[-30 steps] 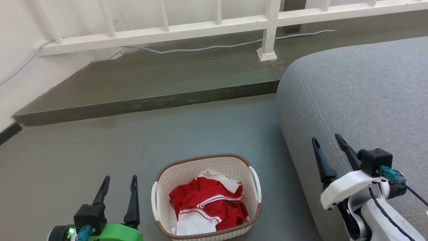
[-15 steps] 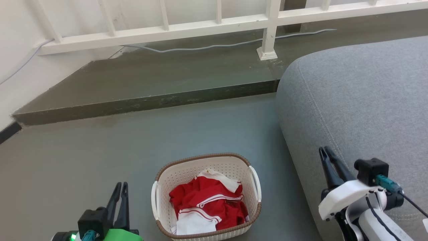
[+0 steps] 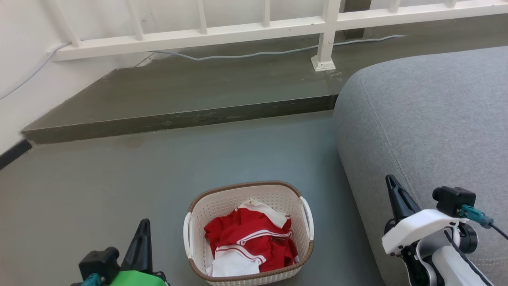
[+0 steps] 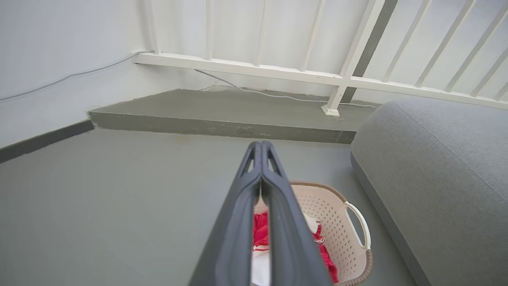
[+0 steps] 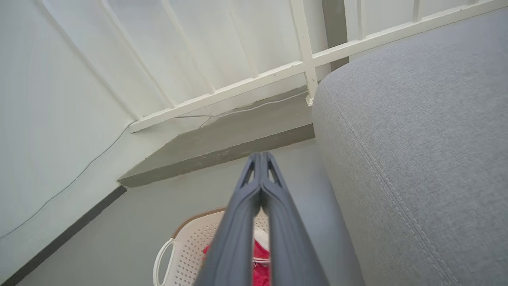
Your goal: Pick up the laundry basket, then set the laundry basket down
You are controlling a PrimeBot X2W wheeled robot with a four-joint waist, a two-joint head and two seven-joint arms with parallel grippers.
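The laundry basket [image 3: 198, 212], cream-white with a brown rim and white side loop handles, stands on the grey floor at the bottom centre of the head view, holding red and white clothes [image 3: 250, 242]. My left gripper [image 3: 143, 223] is shut and empty, left of the basket and apart from it. Over the grey cushion edge to the basket's right, my right gripper [image 3: 391, 180] is also shut with nothing in it. The basket [image 4: 337, 214] lies below and right of the left gripper [image 4: 260, 145] in the left wrist view. Its left handle end [image 5: 178, 246] sits left of the right gripper [image 5: 260, 155] in the right wrist view.
A large grey cushioned seat [image 3: 432, 127] fills the right side, close to the basket. A raised concrete step [image 3: 178, 119] runs across behind the basket, with a white railing [image 3: 254, 29] and a grey cable [image 3: 246, 55] on it. A white wall [image 3: 20, 75] stands at the left.
Both grippers went from open to shut, closing on nothing, and sank lower in the head view. The head camera shifted a little, so the whole scene slid slightly right.
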